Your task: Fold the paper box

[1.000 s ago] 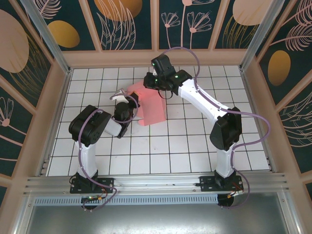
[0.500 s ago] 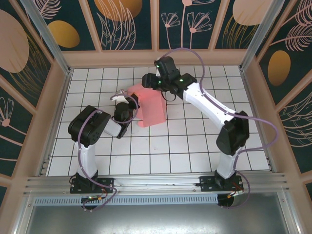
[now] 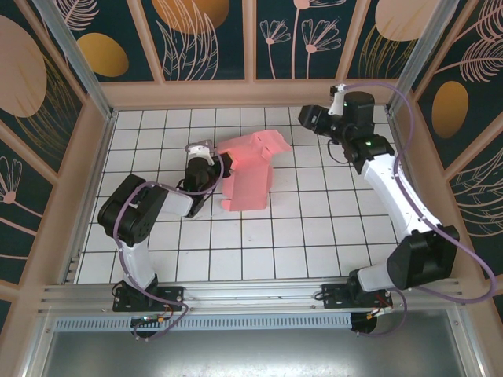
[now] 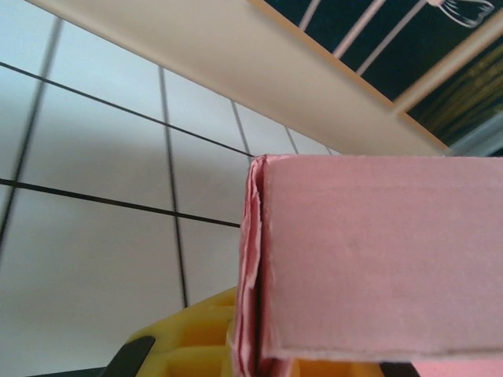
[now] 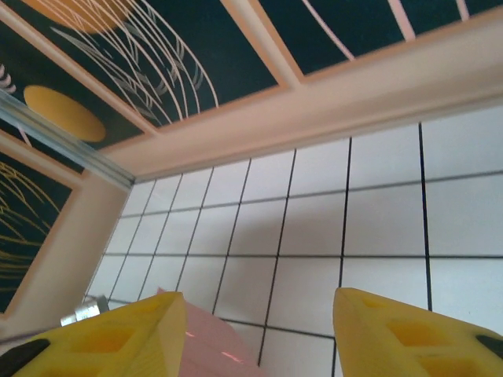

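Left gripper (image 3: 214, 168) pinches the paper box (image 3: 250, 179); right gripper (image 5: 258, 314) open, empty, well apart from the box.
Probably light, floppy card, easily creased; best gripped at its flap edges.

Fixed camera high behind, looking down on the whole tiled counter (image 3: 299, 236), left wrist camera close against the paper box (image 4: 377, 251), right wrist camera high, facing the back wall (image 5: 354, 94), box shared.
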Available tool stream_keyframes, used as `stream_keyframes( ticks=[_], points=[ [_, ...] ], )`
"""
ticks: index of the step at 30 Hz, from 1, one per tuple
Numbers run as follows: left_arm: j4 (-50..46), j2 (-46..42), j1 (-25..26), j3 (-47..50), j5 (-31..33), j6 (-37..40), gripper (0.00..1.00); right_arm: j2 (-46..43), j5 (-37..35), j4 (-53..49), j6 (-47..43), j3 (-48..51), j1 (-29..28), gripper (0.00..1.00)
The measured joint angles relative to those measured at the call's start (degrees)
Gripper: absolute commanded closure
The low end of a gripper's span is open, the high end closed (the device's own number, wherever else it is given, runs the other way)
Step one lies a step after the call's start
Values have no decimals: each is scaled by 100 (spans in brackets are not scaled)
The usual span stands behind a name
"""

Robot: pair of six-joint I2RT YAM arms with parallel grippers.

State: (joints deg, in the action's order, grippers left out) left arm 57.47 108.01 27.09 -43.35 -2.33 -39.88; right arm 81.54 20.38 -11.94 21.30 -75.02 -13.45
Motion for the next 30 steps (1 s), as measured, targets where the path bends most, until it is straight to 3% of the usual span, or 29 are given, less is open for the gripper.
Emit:
stream_keyframes(
  ticks=[8, 14, 19, 30],
  points=[
    [-149, 0, 0, -234, -544, -85, 100, 520, 1447, -151, -885, 20, -59, 54],
    [-411, 0, 0, -350, -623, -153, 100, 804, 1788, -468, -1598, -4, -643, 54],
    [-844, 0, 0, -527, -603, -240, 100, 1034, 1410, -732, -1998, -166, -1231, 55],
    [-1622, -2, -20, -699, -520, -260, 100, 1123, -271, -850, -2232, -251, -1600, 53]
  ],
)
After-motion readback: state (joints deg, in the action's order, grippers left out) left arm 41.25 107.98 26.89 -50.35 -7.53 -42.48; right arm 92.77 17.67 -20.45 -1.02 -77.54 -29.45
